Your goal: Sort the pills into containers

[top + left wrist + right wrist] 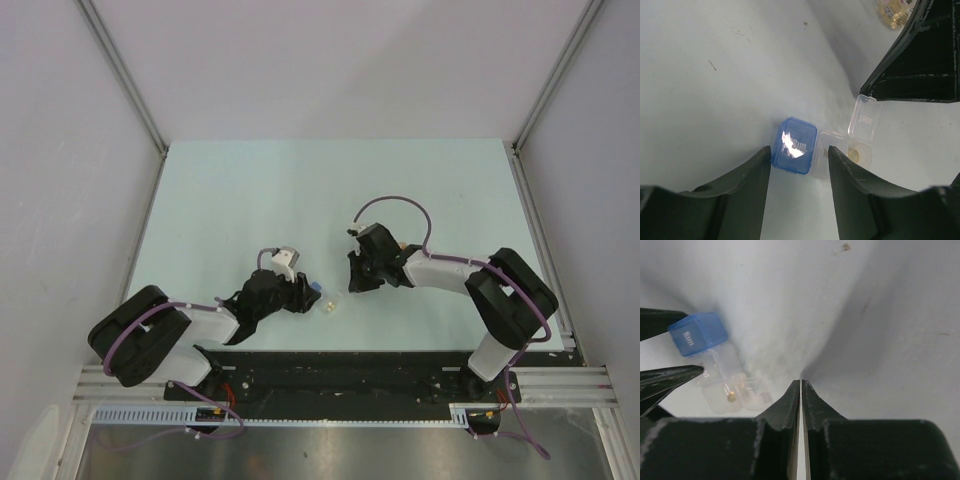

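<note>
A small clear pill-box strip [829, 152] lies on the table, with a blue end lid [794, 145] marked "Sun". One clear lid [865, 118] stands open, and an orange-tan pill [856, 153] sits in that compartment. My left gripper [799, 160] is part shut, its tips on either side of the blue end, holding the strip. My right gripper [800, 385] is shut and empty, just right of the strip [722, 372], where the pill [731, 397] also shows. A stubby jar with orange-tan contents [894, 10] shows partly behind the right gripper. In the top view both grippers [305, 293] [356, 280] flank the strip [326, 304].
The pale green table [250, 200] is walled at the left, right and back. The right arm's black finger [920, 65] stands close beyond the strip in the left wrist view. The left gripper's fingers [667, 377] show at the left of the right wrist view.
</note>
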`<control>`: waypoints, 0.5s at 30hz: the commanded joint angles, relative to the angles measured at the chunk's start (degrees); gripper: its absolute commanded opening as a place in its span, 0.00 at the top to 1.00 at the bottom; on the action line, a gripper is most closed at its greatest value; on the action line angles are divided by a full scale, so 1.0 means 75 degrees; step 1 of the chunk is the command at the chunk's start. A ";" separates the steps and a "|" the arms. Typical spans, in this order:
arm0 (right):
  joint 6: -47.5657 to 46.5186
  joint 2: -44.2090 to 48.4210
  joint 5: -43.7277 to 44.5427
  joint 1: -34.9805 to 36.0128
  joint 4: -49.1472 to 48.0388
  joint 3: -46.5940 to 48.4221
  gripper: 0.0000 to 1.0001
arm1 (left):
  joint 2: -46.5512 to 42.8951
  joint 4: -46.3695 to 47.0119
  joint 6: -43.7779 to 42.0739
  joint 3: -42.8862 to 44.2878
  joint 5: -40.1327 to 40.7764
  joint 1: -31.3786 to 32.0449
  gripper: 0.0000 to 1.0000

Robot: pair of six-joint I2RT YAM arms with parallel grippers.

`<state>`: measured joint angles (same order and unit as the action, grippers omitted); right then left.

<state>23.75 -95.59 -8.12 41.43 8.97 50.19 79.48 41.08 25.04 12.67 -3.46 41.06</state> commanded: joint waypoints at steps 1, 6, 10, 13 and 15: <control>-0.0026 0.0042 -0.1024 -0.0098 -0.0341 0.0210 0.92 | 0.0055 0.0066 -0.0034 -0.0119 -0.0147 -0.0049 0.46; 0.0021 0.0206 -0.1460 -0.0145 -0.0364 0.0210 0.92 | 0.0113 0.0077 -0.0045 -0.0130 -0.0159 -0.0049 0.47; 0.0056 0.0405 -0.1729 -0.0157 -0.0353 0.0198 0.92 | 0.0148 0.0101 -0.0034 -0.0119 -0.0171 -0.0049 0.47; 0.0080 0.0511 -0.1905 -0.0145 -0.0306 0.0198 0.93 | 0.0172 0.0112 -0.0022 -0.0130 -0.0194 -0.0049 0.47; 0.0080 0.0581 -0.1999 -0.0145 -0.0282 0.0198 0.92 | 0.0172 0.0112 -0.0022 -0.0142 -0.0171 -0.0049 0.47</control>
<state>23.97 -94.21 -19.75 40.51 7.86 50.19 79.94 42.04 25.04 12.43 -3.70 41.06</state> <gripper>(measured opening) 0.076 0.534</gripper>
